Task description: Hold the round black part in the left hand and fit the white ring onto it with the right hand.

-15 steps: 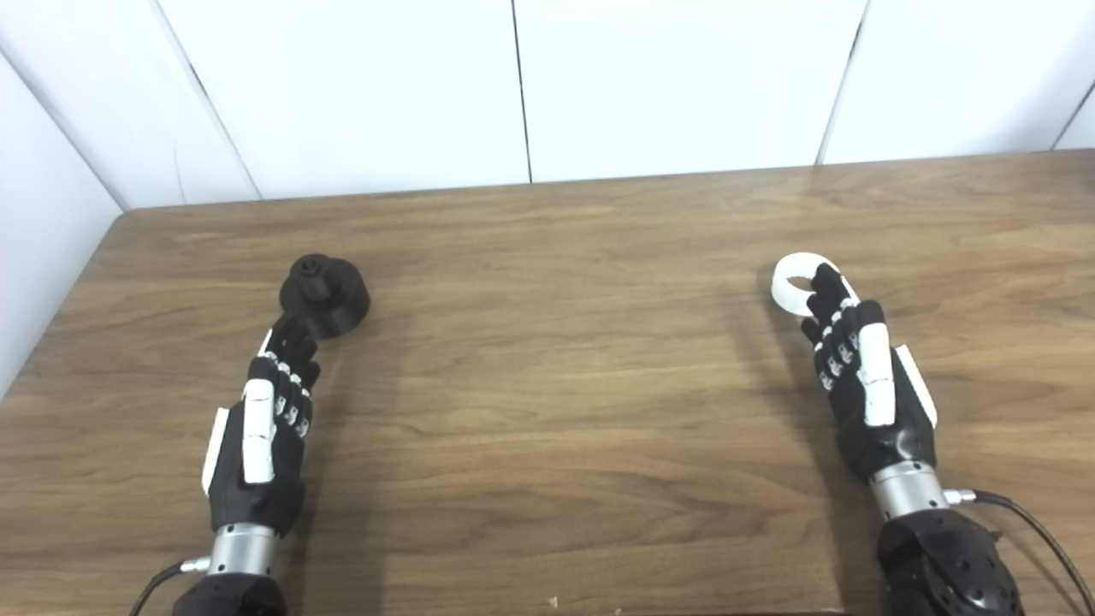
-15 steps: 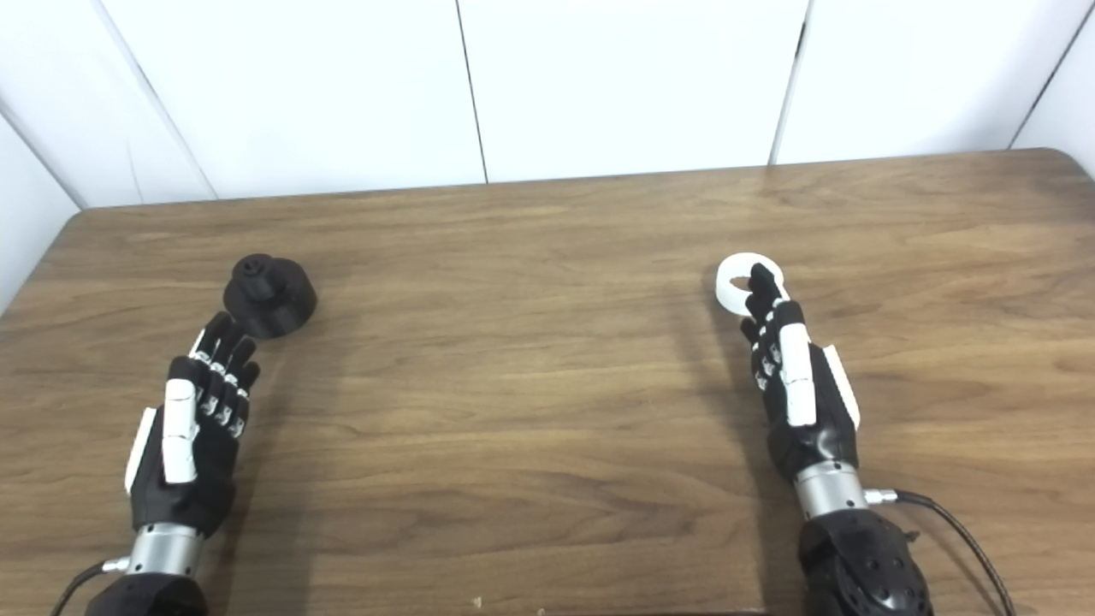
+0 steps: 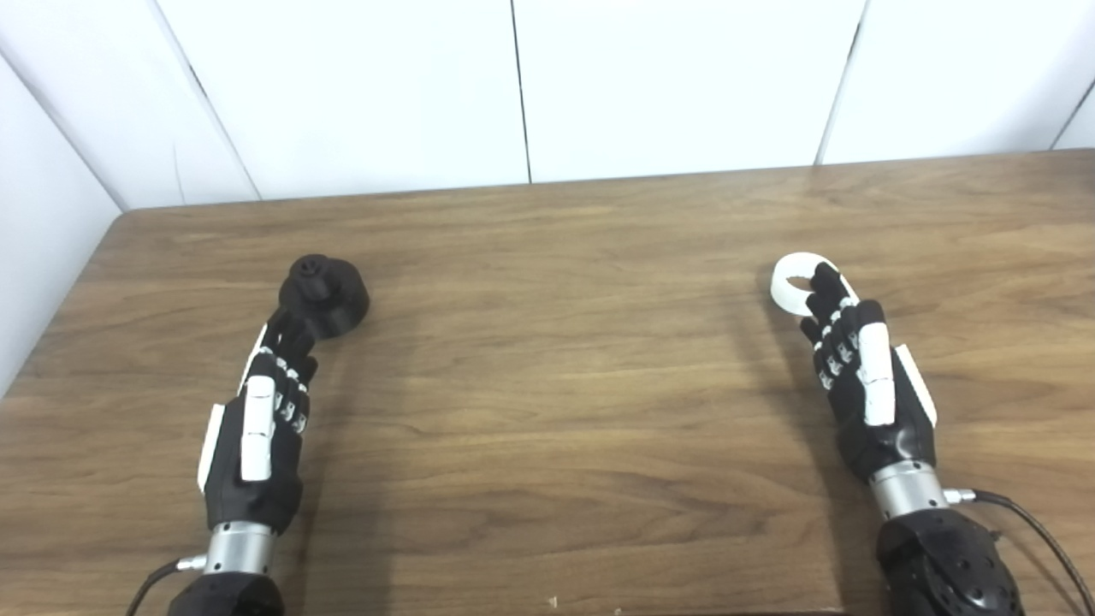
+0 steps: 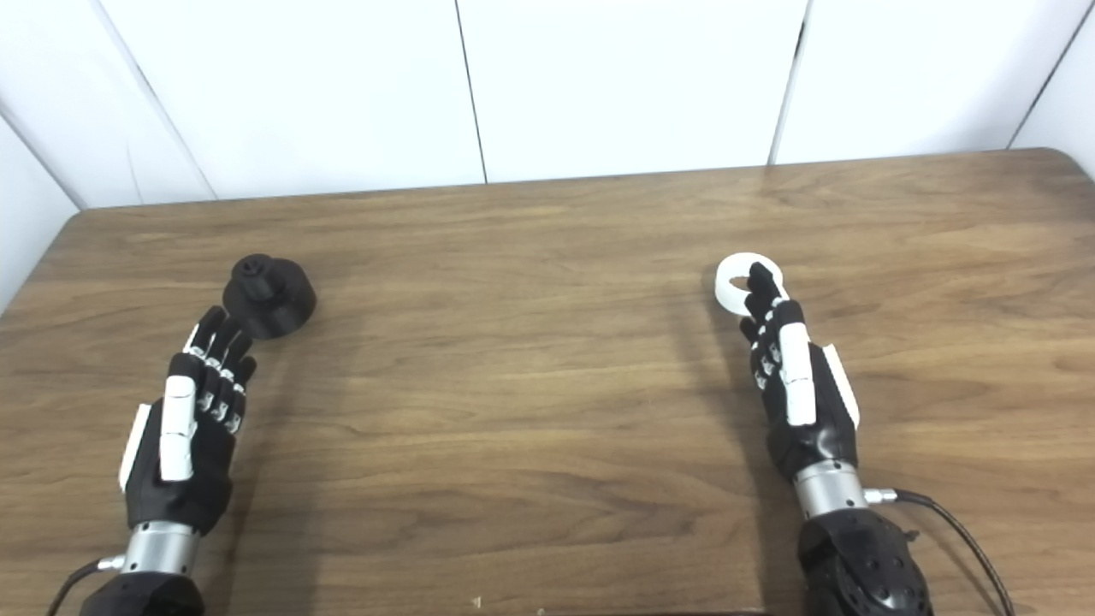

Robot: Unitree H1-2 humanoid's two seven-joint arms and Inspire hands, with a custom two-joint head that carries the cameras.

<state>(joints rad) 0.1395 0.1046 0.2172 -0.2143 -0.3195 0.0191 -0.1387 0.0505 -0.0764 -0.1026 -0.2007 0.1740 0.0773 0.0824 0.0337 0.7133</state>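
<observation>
The round black part (image 3: 325, 293), a short cylinder with a small knob on top, rests on the wooden table (image 3: 547, 359) at the left. My left hand (image 3: 261, 419) lies just in front of it, open, fingertips reaching its near edge. A white ring (image 3: 797, 282) lies flat at the right. Over its near side hovers my right hand (image 3: 860, 385), open, fingers stretched out and one fingertip covering part of the ring. Neither hand holds anything.
White wall panels (image 3: 530, 85) stand close behind the table's far edge and along its left side. A thin black cable (image 3: 1039, 535) trails from my right wrist near the front edge.
My left hand has crept slightly forward and left toward the black part. The right hand and ring look unchanged.
</observation>
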